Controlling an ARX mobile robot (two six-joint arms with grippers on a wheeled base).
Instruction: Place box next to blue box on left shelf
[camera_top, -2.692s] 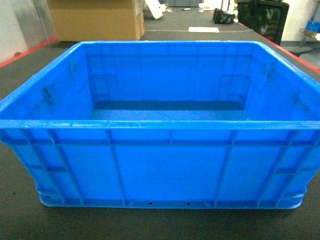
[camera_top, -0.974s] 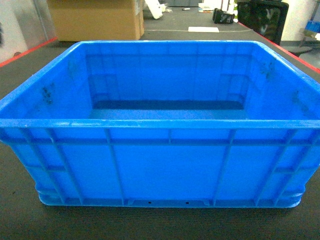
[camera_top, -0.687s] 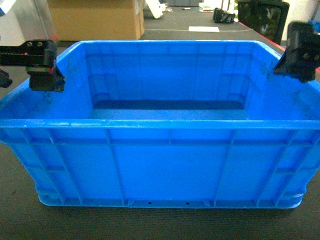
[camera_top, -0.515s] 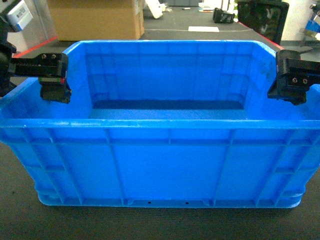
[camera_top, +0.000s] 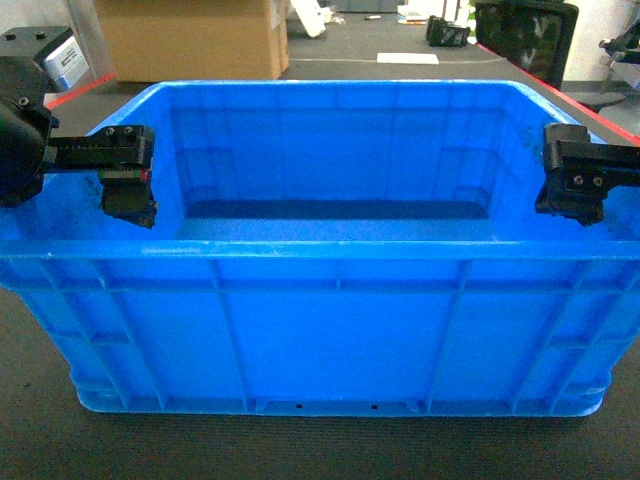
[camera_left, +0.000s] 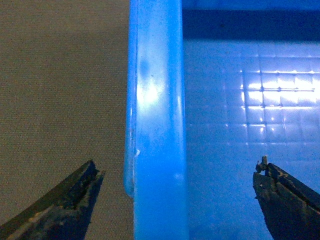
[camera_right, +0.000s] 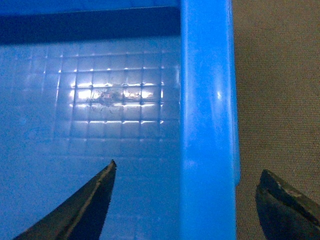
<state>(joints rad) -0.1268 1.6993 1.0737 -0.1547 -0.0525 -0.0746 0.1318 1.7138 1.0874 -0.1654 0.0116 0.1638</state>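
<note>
The box (camera_top: 330, 330) is a large bright blue open-top crate that fills the head view and rests on a dark mat. My left gripper (camera_top: 110, 175) is open and straddles the crate's left rim (camera_left: 157, 125). One finger (camera_left: 65, 200) is outside over the mat and the other finger (camera_left: 285, 195) is inside over the crate floor. My right gripper (camera_top: 575, 185) is open astride the right rim (camera_right: 207, 100) in the same way, and neither gripper's fingers touch the plastic. The left shelf and the other blue box are out of view.
The dark mat (camera_top: 40, 440) runs under and around the crate. A big cardboard carton (camera_top: 190, 40) stands behind it at the back left. A black case (camera_top: 525, 35) sits at the back right beside a red floor line (camera_top: 590, 105).
Both grippers have come into the head view from the sides. They have moved down and forward along the crate's side rims. The crate has not moved.
</note>
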